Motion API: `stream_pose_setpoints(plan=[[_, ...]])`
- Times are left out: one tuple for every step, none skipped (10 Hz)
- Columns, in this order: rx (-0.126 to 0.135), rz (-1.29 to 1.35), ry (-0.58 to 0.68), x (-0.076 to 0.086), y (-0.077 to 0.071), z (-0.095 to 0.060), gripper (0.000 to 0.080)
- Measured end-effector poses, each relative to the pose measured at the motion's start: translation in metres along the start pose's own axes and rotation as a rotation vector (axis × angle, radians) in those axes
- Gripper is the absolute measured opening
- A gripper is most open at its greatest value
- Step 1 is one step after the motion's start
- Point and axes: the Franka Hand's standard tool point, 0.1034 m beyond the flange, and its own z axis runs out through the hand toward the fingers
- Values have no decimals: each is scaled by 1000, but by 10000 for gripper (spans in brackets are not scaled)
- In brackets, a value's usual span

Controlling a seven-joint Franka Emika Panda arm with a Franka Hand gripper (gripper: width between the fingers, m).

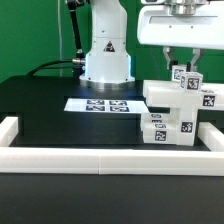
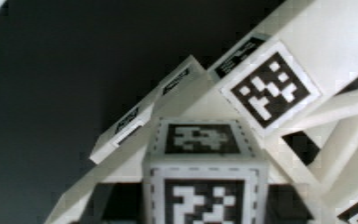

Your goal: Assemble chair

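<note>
The fingers are clamped on a tagged upright piece at the top of the white chair, which stands at the right of the frame on the black bench, just beside the marker board and the white border rail.

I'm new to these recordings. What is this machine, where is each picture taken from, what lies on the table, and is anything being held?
The machine is a single robot arm with a two-finger end effector. One picture comes from a camera off the arm, the other from a camera on its wrist, looking down close at the parts. On the black table stands a partly built white chair of blocky pieces with black-and-white tags. A flat marker board lies beside it, and a low white rail borders the table. The end effector is shut on an upright chair piece at the top.
</note>
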Motion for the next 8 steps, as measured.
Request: stream_pose_setpoints(plan=[[4, 36, -4, 0, 0, 0, 284], [6, 102, -5, 0, -1, 0, 284], [8, 141, -8, -1, -1, 0, 284], [8, 163, -10, -1, -1, 0, 284], [7, 135, -10, -1, -1, 0, 388], [8, 116, -9, -2, -1, 0, 523], [8, 80, -9, -3, -2, 0, 610], [8, -12, -9, -5, -2, 0, 641]])
